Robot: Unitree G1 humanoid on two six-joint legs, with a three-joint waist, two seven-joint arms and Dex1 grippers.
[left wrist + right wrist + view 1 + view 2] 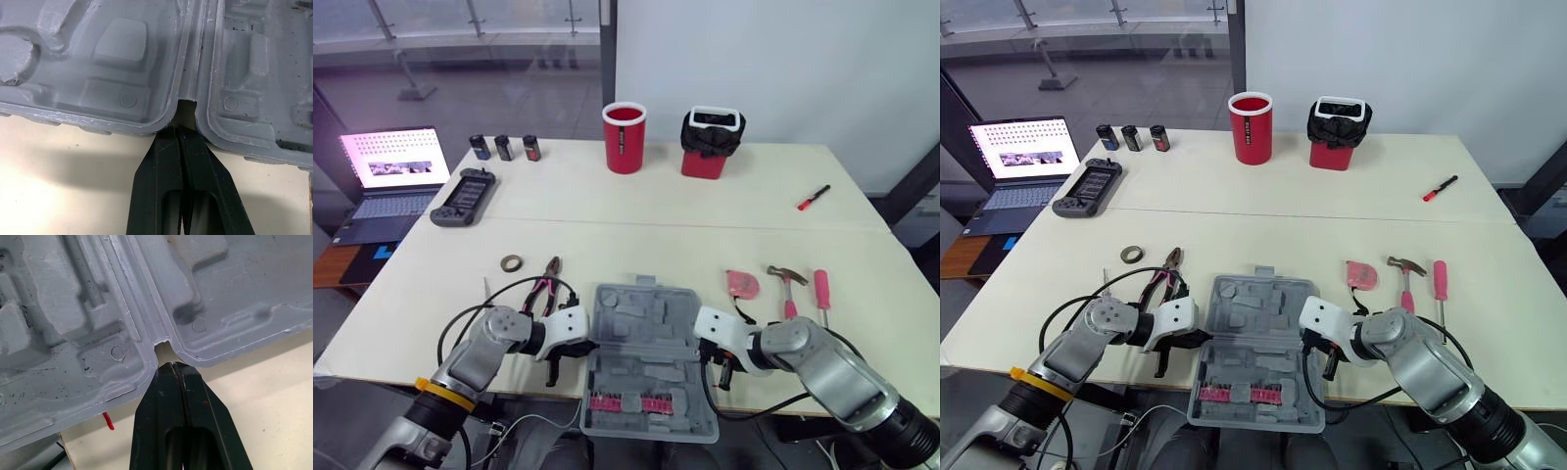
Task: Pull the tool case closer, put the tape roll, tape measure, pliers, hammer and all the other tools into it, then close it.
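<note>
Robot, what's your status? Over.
Left gripper and right gripper: jaws shut, tips at hinge ends of tool case. Case open. Pliers, hammer outside it. Nothing blocking.

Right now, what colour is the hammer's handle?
Pink. The hammer shows best in the right eye view, lying on the table.

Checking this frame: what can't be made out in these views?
Red items in the tool case: head views, too small to identify.
Labels on the three black containers: head views, too small to read.
Thin object beside the pliers: too small to name.
Whether the left gripper touches the case's hinge notch: left wrist view, its shut jaws cover the contact.
</note>
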